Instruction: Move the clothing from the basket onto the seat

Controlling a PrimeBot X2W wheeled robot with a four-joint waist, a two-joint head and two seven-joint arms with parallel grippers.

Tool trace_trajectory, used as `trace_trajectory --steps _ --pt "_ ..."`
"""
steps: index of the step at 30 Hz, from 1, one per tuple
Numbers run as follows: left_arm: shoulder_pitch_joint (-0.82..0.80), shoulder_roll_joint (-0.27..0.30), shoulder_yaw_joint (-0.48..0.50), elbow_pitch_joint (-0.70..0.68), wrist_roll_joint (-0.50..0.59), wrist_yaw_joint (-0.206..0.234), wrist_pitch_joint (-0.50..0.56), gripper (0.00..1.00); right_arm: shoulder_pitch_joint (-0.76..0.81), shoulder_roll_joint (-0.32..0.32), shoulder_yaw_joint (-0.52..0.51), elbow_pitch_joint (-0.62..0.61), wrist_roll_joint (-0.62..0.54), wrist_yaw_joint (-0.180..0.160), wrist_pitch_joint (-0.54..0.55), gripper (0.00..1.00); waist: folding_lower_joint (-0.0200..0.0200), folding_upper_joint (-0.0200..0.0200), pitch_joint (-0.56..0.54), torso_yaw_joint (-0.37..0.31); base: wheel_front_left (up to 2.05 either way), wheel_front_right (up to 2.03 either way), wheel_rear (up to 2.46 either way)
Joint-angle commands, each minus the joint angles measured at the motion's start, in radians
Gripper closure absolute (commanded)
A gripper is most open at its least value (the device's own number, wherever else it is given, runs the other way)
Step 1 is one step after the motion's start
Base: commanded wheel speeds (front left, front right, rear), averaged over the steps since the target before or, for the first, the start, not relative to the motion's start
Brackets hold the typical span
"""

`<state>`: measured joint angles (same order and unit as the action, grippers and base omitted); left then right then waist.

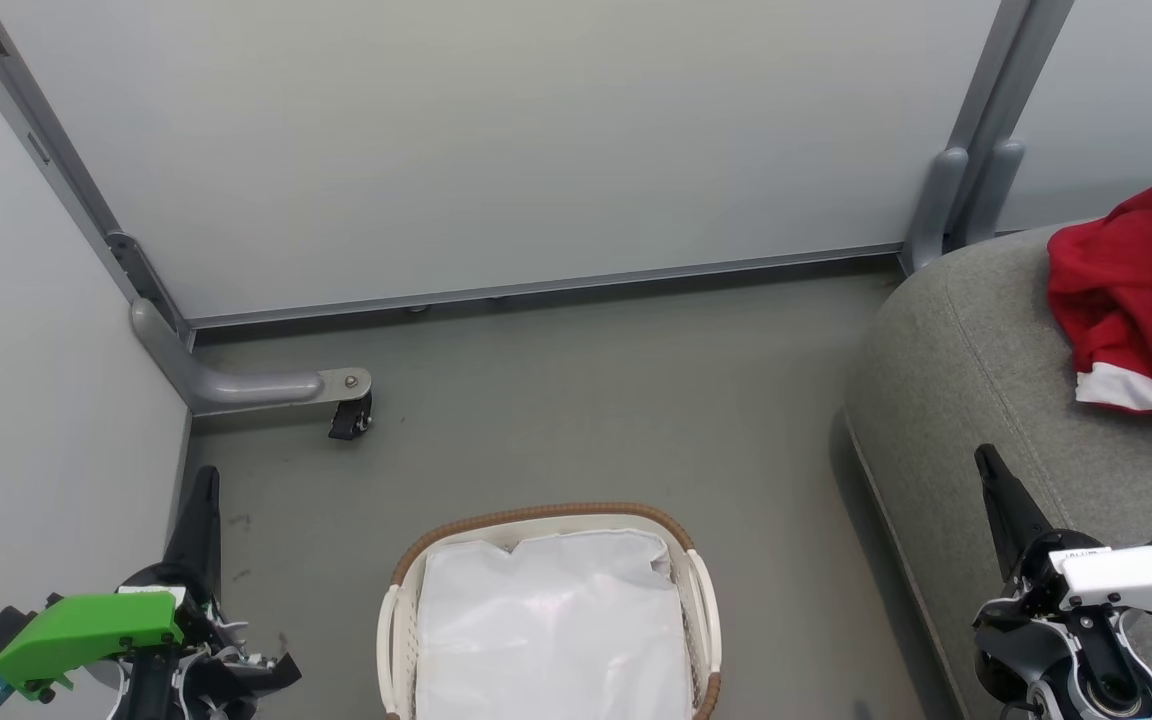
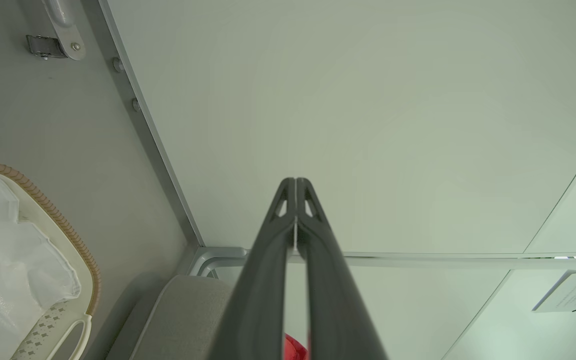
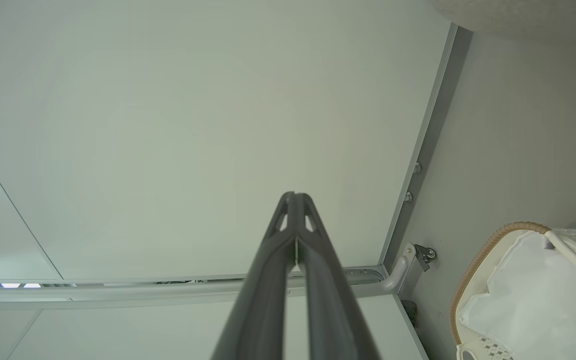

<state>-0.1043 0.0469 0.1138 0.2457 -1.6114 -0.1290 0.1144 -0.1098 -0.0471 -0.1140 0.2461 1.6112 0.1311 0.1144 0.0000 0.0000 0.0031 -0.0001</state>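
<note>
Left gripper (image 2: 295, 184) and right gripper (image 3: 295, 197): long dark fingers pressed together at the tips, gripping nothing and touching nothing. Between them stands the basket (image 1: 536, 514), oval perforated white plastic with a brown woven-look rim (crumpled white liner (image 1: 551, 620) inside). Clothing (image 1: 1131, 280), soft red fabric with a white band, lies bunched on the rounded grey upholstered seat (image 1: 976, 340), beyond the right gripper and well apart from the left.

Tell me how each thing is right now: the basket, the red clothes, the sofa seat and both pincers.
basket, upright on the floor, white liner inside.
clothing, crumpled in a heap on the seat.
seat, carrying the clothing.
left pincer, shut, holding nothing.
right pincer, shut, holding nothing.
</note>
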Motion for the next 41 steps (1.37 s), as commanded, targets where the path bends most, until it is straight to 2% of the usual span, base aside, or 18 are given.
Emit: trace_trajectory --steps 1,41 --pt "-0.010 0.006 0.003 -0.002 -0.003 -0.004 0.003 1.00 0.003 -0.006 -0.002 -0.004 0.003 -0.001 0.003 1.00 0.0000 0.0000 0.000 0.000 0.00 0.00 0.00" --pt "-0.010 0.006 0.002 -0.002 -0.003 -0.004 0.003 1.00 0.003 -0.006 -0.002 -0.004 0.003 -0.001 0.003 1.00 0.0000 0.0000 0.000 0.000 0.00 0.00 0.00"
